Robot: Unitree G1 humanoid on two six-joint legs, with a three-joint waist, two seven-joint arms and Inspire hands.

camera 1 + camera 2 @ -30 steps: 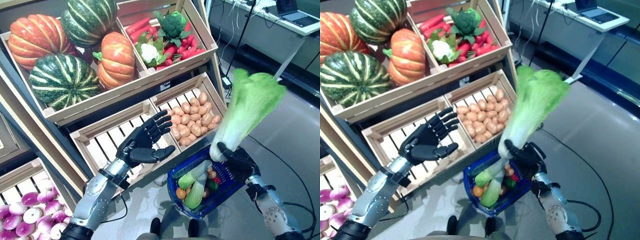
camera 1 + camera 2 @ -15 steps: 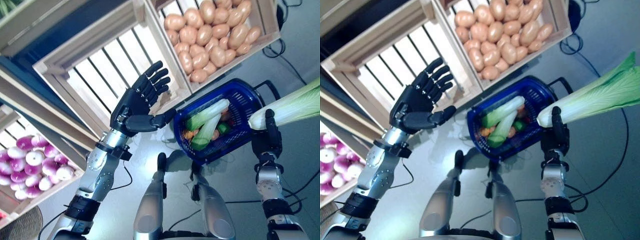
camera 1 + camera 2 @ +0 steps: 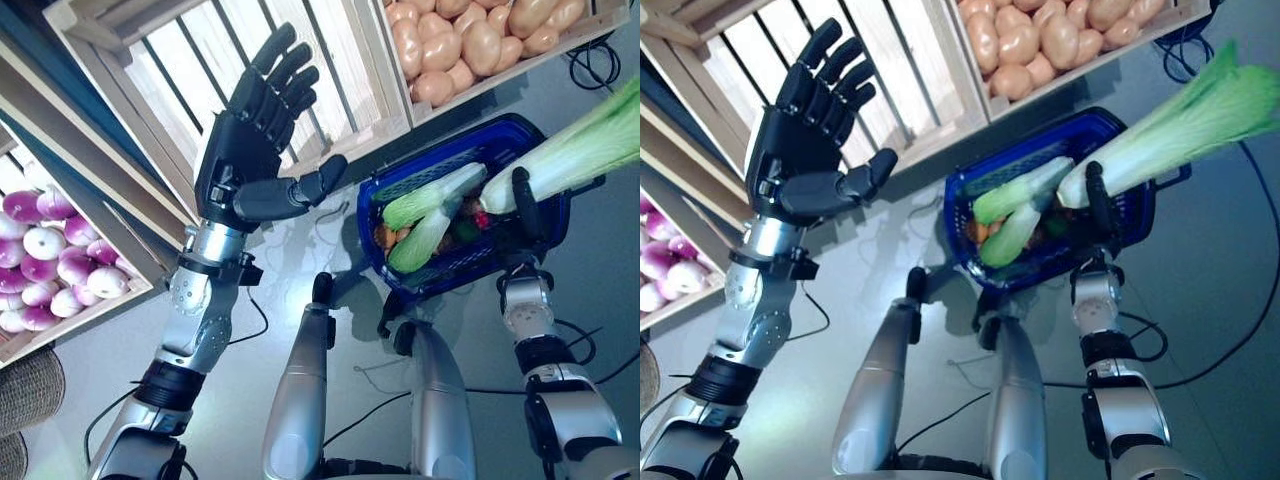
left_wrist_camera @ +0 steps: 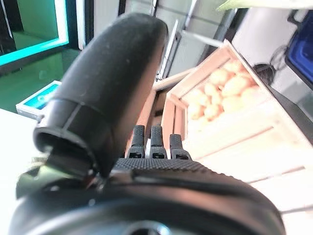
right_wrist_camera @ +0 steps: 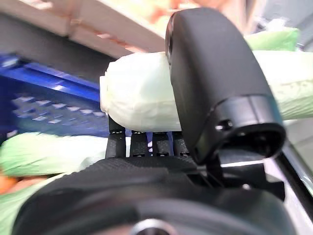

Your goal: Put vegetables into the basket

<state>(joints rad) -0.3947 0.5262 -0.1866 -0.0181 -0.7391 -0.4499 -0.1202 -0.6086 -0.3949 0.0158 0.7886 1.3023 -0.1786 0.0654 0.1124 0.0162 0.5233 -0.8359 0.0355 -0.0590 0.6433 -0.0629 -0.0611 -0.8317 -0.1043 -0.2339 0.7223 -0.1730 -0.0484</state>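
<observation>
A long cabbage [image 3: 580,155] with a white stalk and green leaves lies across the right rim of the blue basket [image 3: 440,170]. My right hand [image 3: 522,210] is shut on its stalk end [image 5: 142,100], thumb over the top. The basket sits on the floor and holds two more pale green cabbages [image 3: 432,200] and small orange and red vegetables. My left hand [image 3: 250,130] hangs open in front of the empty slatted crate, fingers spread, holding nothing.
A crate of potatoes [image 3: 470,45] stands just behind the basket. An empty slatted wooden crate [image 3: 180,60] is beside it. A lower crate of purple and white turnips [image 3: 45,265] sits at the left. A woven basket [image 3: 25,390] shows at the lower left.
The camera has tilted further down. My right hand has brought the cabbage lower and closer, so its stalk now lies over the basket. My left hand stays open.
</observation>
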